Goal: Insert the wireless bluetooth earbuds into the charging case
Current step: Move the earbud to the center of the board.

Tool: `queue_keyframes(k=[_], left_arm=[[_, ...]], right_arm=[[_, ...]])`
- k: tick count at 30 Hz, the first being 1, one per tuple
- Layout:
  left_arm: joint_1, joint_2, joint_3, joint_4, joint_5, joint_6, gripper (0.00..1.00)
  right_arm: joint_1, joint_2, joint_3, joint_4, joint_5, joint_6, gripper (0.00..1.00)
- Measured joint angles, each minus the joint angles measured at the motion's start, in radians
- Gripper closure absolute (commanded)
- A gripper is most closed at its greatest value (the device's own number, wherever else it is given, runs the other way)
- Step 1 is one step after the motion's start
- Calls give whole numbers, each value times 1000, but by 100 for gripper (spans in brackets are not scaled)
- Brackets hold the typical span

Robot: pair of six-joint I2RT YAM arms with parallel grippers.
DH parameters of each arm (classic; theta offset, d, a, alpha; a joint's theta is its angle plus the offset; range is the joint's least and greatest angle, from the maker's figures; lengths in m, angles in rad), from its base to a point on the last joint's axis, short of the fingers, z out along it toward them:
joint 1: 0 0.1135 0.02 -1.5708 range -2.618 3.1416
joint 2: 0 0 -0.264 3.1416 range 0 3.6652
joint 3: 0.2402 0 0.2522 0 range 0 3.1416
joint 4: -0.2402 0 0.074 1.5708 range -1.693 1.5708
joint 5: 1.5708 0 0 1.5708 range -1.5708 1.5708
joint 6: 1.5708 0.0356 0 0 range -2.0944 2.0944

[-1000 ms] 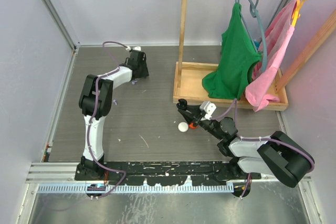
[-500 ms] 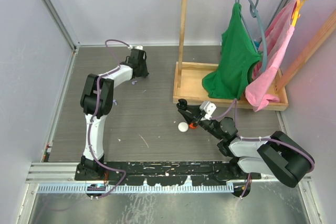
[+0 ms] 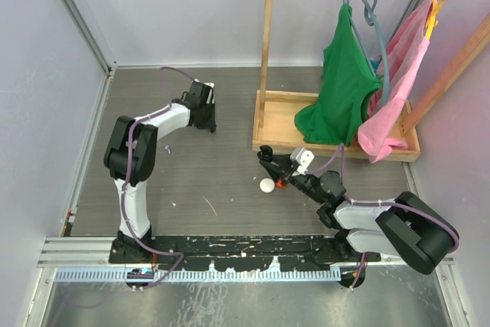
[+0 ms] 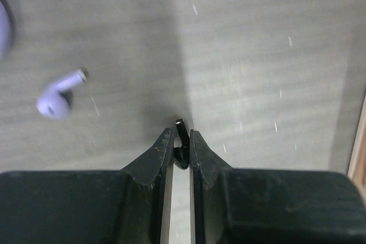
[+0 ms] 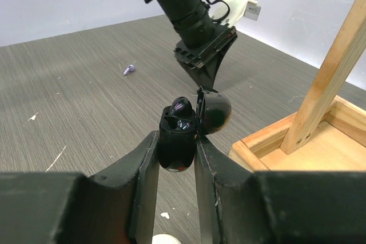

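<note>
Left gripper: (image 4: 180, 134) fingers pressed together on the black earbud (image 4: 181, 144), over the left-of-middle part of the table (image 3: 222, 181), pointing down at it.
Black earbud: pinched between the two fingertips. Its long axis runs along the fingers, and one slim end sticks out past the tips towards the table top. The rest sits down in the slot between the fingers.
Lilac earbud: (image 4: 57, 96) lying flat and free on the table, apart from the left fingers. In the left wrist view its rounded head is nearer the camera and its stem slants away towards the fingers' side.
Lilac disc: (image 4: 3, 27) only an edge shows, at the frame border of the left wrist view beyond the lilac earbud.
Right gripper: (image 5: 176, 141) fingers clamped on the black charging case (image 5: 178, 121), right of the table's middle, just near and left of the wooden tray (image 3: 279, 124).
Black charging case: held upright with its mouth up. The round lid (image 5: 214, 111) is swung open to the far right side, and the glossy interior is exposed.
White round piece: (image 3: 266, 185) on the table just near the right gripper, not held.
Clothes rack: (image 3: 268, 51) stands on the tray at the far right, with a green garment (image 3: 341, 89) and a pink garment (image 3: 402, 74) on hangers.
Gap between arms: the two grippers are well apart in the top view.
</note>
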Motion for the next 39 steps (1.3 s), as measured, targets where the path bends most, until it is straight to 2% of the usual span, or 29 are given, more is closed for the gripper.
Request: queue_keyframes(k=[9,19,23,31,39], left_arm=[[-149,-230,-262,-69,9,13,86],[-315,-388,-459,-95,3,-18,84],[-338,-406,-499,-94,-14,-39,81],[-348,-451,-547,-93,-57,-70,63],[-348,-519,-576,-114,-80,-97,59]], right_arm=[[0,0,0,-8,-6,0,99],[0,0,0,-10,-19,0,99],[0,0,0,-10,-24,0,99],[0,0,0,-10,-29,0,99],[0,0,0,-11,-34,0,99]])
